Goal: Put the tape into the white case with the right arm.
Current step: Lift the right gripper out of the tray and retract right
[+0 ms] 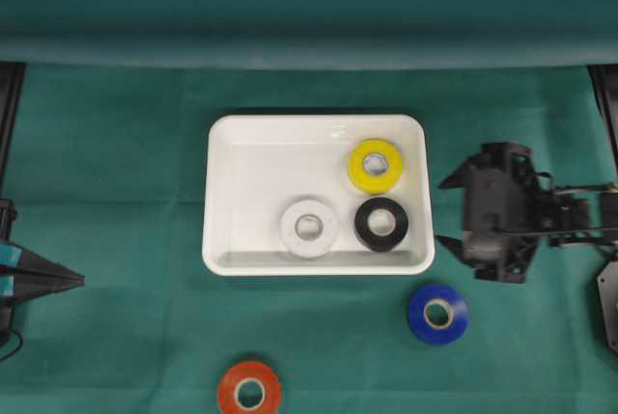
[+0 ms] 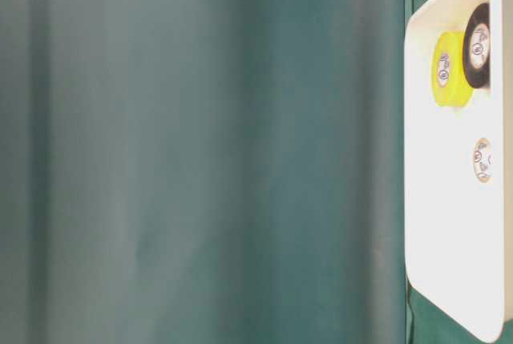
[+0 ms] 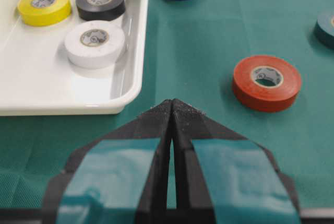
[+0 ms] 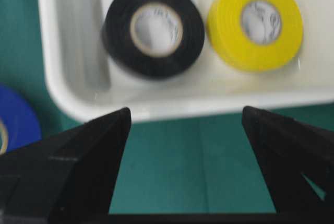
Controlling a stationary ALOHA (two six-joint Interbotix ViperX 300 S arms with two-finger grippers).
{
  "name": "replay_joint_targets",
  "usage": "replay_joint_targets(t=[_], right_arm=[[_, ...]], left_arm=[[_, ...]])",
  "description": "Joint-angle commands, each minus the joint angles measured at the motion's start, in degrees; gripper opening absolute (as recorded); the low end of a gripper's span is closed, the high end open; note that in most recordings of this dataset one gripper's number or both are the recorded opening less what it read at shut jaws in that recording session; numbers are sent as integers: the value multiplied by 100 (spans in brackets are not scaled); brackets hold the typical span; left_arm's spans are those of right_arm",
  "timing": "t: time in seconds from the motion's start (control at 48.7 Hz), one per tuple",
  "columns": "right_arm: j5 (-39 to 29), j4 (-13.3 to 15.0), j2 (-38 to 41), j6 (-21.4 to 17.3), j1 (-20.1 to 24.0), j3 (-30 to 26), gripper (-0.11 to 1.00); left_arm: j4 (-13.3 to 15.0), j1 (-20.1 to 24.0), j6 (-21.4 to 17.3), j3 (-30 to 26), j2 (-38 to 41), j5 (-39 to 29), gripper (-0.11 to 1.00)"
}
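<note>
A green cloth (image 1: 116, 144) is spread across the whole table. At its centre the white case (image 1: 246, 158) is set, and three tape rolls are contained in it: the yellow roll (image 1: 376, 165) at the case's 2 o'clock corner, the black roll (image 1: 381, 224) just below it at 4 o'clock, and the white roll (image 1: 309, 228) beside the black one at 6 o'clock (all three lie flat).

The right gripper (image 1: 442, 211) is seen at 3 o'clock of the case, just outside its rim, with its jaws held well apart and nothing between them; from the right wrist view the black and yellow rolls are framed beyond the two finger tips.

The left gripper (image 1: 81, 281) is parked at 9 o'clock, well apart from the case, its jaws pressed together on nothing.

On the cloth, the blue roll (image 1: 437, 314) is found at 5 o'clock outside the case, and the orange roll (image 1: 250, 392) at 6 o'clock near the lower edge.
</note>
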State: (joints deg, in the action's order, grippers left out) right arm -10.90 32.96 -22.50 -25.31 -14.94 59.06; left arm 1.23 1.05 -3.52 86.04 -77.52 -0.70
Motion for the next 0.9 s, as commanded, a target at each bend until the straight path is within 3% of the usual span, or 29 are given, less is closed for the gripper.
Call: replay_joint_targets(t=[0.0,0.349,0.677,0.883], right_arm=[[114,-26,-387,-35,-9,193,60],[141,-26,-1397,-334,-9,932,59],[149,-26,-1459,-343,0,976,59],[378,-26,-1521,-343,352,1063,59]], left_arm=[[9,18,-9,-70,44,26,0],[18,18,0,-62,44,26,0],[9,9,0,-70,44,26,0],[9,18,0,-70,44,26,0]])
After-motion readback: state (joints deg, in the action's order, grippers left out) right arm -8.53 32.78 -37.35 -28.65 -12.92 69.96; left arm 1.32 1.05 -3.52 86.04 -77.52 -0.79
